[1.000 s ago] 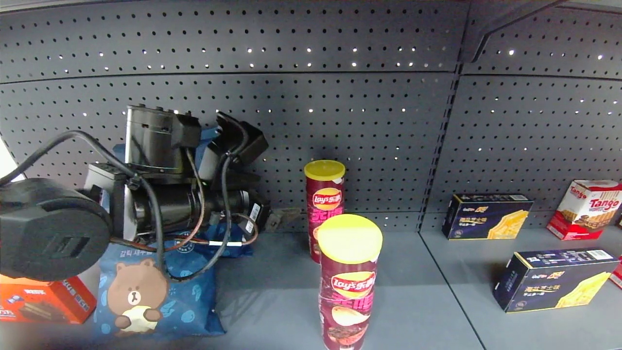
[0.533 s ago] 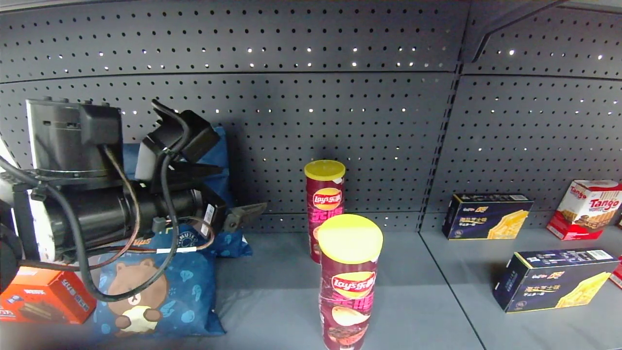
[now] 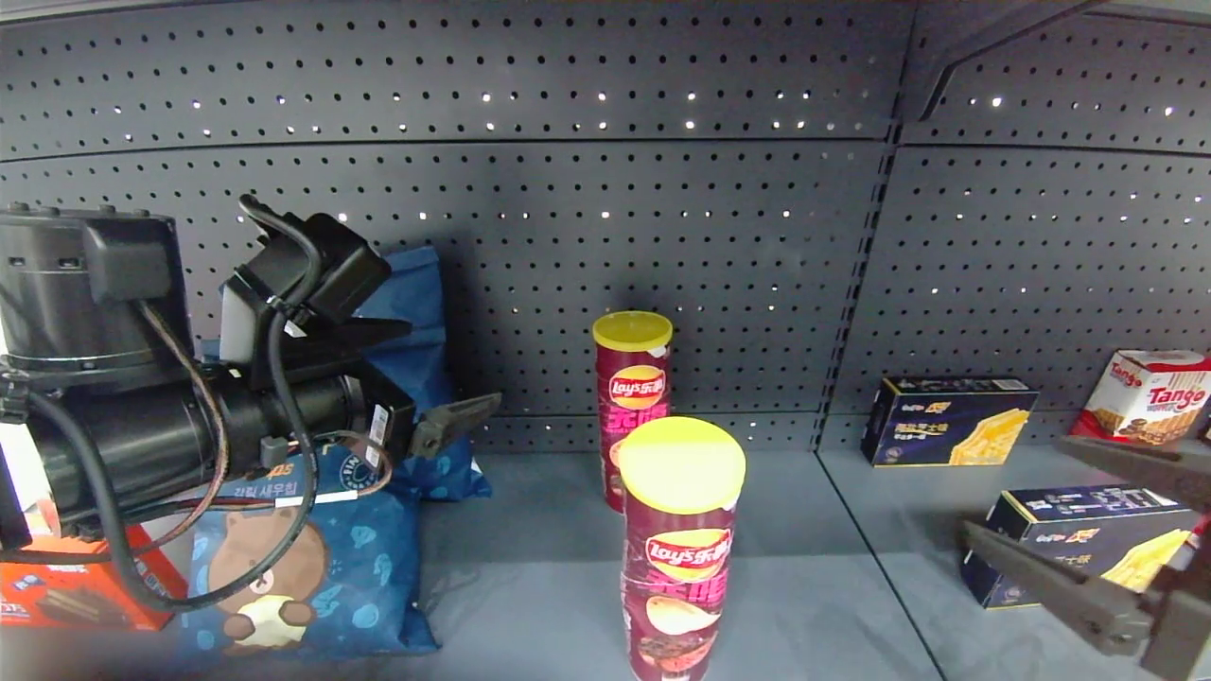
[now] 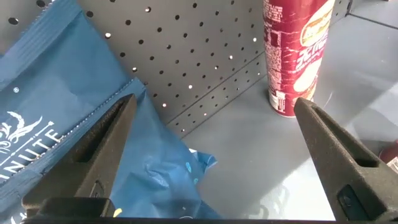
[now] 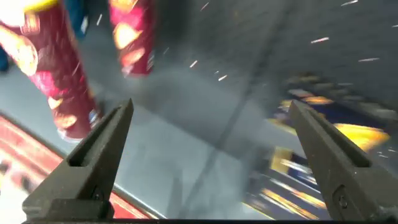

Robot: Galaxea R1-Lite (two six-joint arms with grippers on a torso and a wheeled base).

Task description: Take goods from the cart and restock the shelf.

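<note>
blue snack bag [image 3: 416,303] is on the shelf [image 3: 530,567], leaning on the pegboard [image 3: 662,208] behind the bear bag [image 3: 312,567]. reads as the let-go step: i'd back the left gripper [image 4: 214,102] straight out so no finger snags the bag corner or clips the rear chip can [image 3: 632,378]. jaws spread wide, holding nothing; one finger just beside the bag, contact unclear. right gripper [image 3: 1017,487] also spread, empty, near the dark box [image 3: 1069,549].

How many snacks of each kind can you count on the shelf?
Chip cans: 2
Blue bags: 2
Dark blue boxes: 2
Red-and-white boxes: at least 2
Orange box: 1
Total: at least 9
</note>
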